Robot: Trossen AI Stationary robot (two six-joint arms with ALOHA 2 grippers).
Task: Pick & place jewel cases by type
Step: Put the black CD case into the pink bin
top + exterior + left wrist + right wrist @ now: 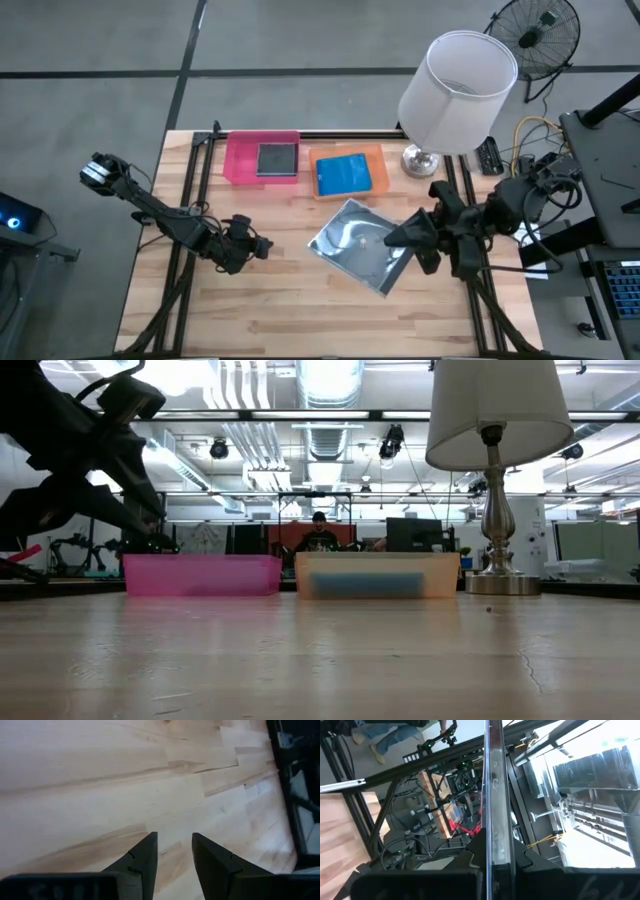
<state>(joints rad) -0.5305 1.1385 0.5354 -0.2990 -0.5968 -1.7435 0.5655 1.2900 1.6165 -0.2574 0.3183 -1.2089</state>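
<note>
while clamped edge-on between right fingers (492, 845), jewel case (358, 245)

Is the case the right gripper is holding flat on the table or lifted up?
Lifted. The right gripper is shut on the case, and the low view shows no case lying on the table.

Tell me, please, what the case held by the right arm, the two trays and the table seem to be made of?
The case in the right tool: probably hard glossy plastic, since it mirrors the room. The pink tray and the orange tray: likely translucent plastic, because light passes through their walls in the low view. The table: pale wood planks, matte, with visible grain and seams.
</note>
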